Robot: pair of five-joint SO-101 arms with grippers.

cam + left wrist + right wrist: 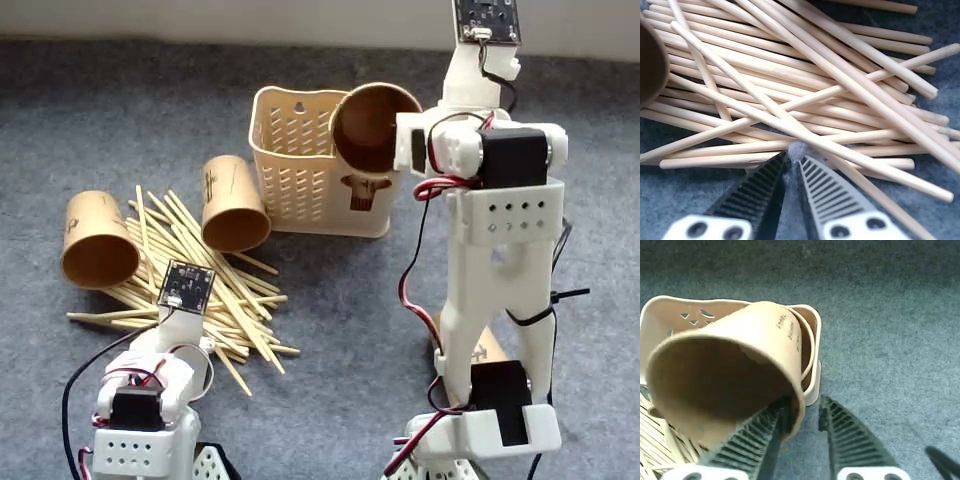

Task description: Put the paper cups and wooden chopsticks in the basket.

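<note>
Right gripper (804,404), jaws spread, straddles the rim of 1 brown paper cup (740,340) tilted at the mouth of the cream slotted plastic basket (292,190). Left gripper (792,156), jaws nearly pressed together and pinching nothing, hovers at the pale wooden chopsticks (805,75).

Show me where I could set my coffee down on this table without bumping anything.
Best: the bare cloth bordered by the basket, chopsticks and right arm. Also the far corner behind the two lying cups. Crowded: cups, chopsticks and left arm run together.

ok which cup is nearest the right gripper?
The tilted cup over the basket rim, at the right gripper. The left cup and middle cup lie on their sides by the chopsticks.
</note>
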